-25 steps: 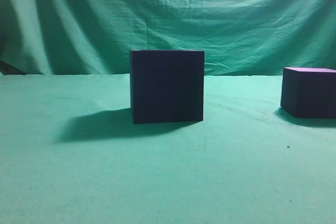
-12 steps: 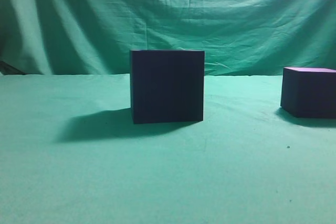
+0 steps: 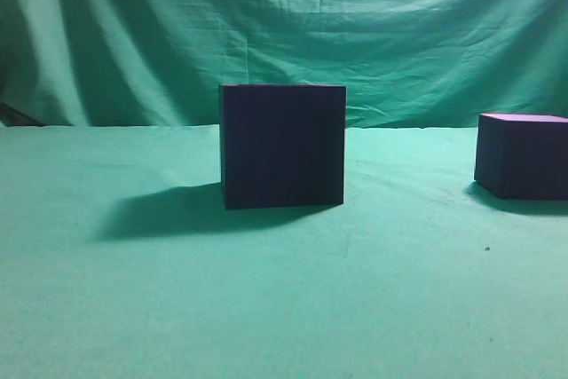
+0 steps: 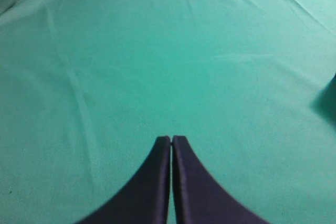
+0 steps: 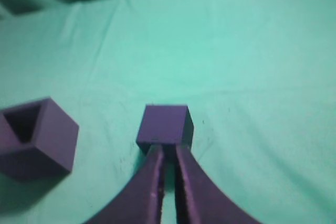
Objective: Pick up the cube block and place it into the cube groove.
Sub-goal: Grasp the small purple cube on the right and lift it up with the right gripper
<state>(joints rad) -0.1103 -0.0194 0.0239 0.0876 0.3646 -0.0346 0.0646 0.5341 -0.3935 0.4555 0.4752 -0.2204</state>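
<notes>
The cube block (image 3: 524, 157), small and dark purple with a lighter top, sits at the far right of the exterior view. The cube groove (image 3: 282, 146), a larger near-black box, stands at the middle. Neither gripper shows in the exterior view. In the right wrist view the block (image 5: 165, 124) lies just beyond my right gripper (image 5: 167, 149), whose fingers are empty and together but for a narrow slit. The groove (image 5: 39, 135) is to its left, its hollow top showing. My left gripper (image 4: 171, 139) is shut and empty over bare cloth.
A green cloth (image 3: 266, 308) covers the table and hangs as a wrinkled backdrop (image 3: 284, 33) behind it. The groove casts a shadow (image 3: 164, 210) to its left. A dark shadow edge (image 4: 328, 100) shows at the right border of the left wrist view.
</notes>
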